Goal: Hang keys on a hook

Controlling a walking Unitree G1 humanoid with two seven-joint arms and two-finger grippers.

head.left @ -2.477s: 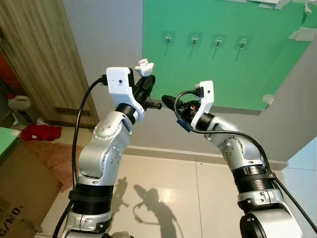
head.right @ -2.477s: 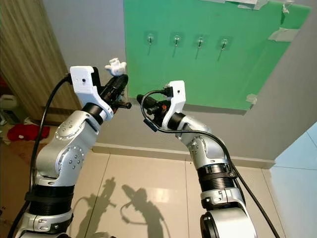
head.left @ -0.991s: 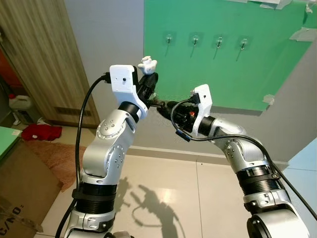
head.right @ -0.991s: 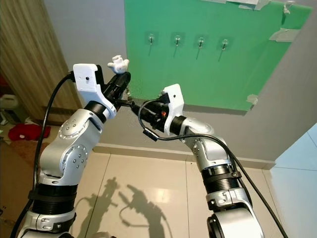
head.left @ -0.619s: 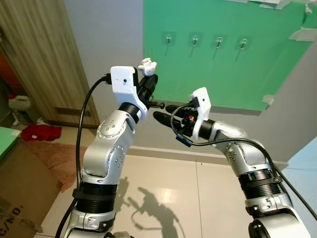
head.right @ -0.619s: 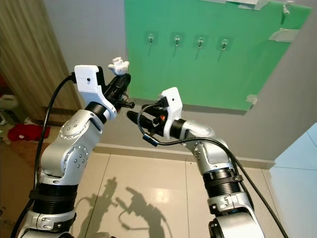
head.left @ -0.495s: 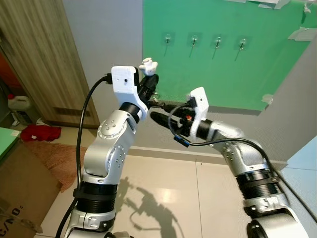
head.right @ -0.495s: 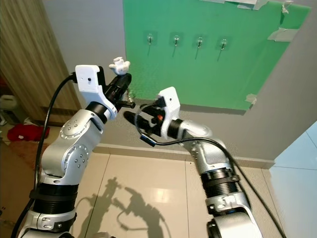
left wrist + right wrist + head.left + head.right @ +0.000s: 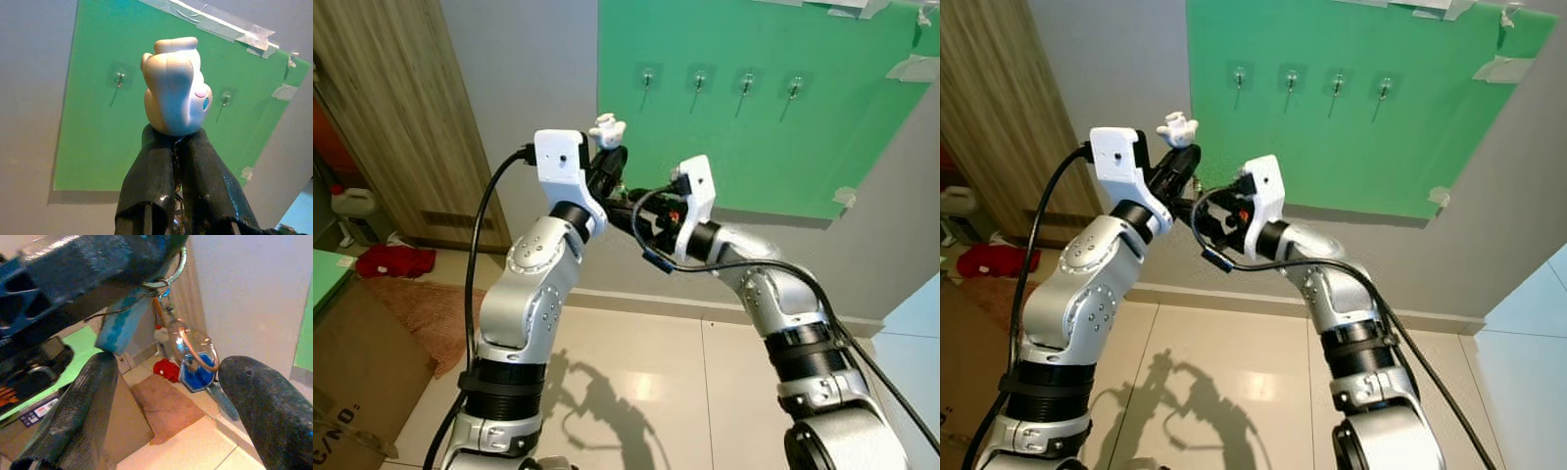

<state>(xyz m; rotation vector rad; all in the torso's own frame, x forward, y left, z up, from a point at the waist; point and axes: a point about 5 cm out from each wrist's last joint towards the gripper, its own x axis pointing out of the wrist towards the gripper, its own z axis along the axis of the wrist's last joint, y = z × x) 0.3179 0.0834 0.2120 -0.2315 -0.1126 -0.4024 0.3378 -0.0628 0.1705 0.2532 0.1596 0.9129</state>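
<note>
The keys are not yet on a hook, and the bunch is hanging well below and to the left of the row of hooks. The left gripper [image 9: 607,155] is holding its two fingers pressed together around the base of a white figurine charm [image 9: 175,93], which is sticking up above the fingertips. Below those fingers, in the right wrist view, the key ring [image 9: 197,348] is dangling on a smaller split ring, with a blue fob [image 9: 195,377] hanging under it and a light-blue tag [image 9: 123,322] beside it.

The right gripper [image 9: 171,382] is reaching in from the other side, its fingers spread apart with the dangling ring between them but not touching it. It looks as though a hand-over or a steadying of the ring is under way, though the blur in that view is making the keys themselves hard to pick out.

What is left, by my reading: getting the ring held so its loop is open, raising it to the green board [image 9: 822,147], and slipping it over one of the four hooks. The nearest is the leftmost hook [image 9: 646,76].

Nothing is standing between the grippers and the board. A wooden door [image 9: 391,108] is to the left, with red cloth [image 9: 393,260] on the floor by its foot and a cardboard box [image 9: 352,382] nearer the robot.
</note>
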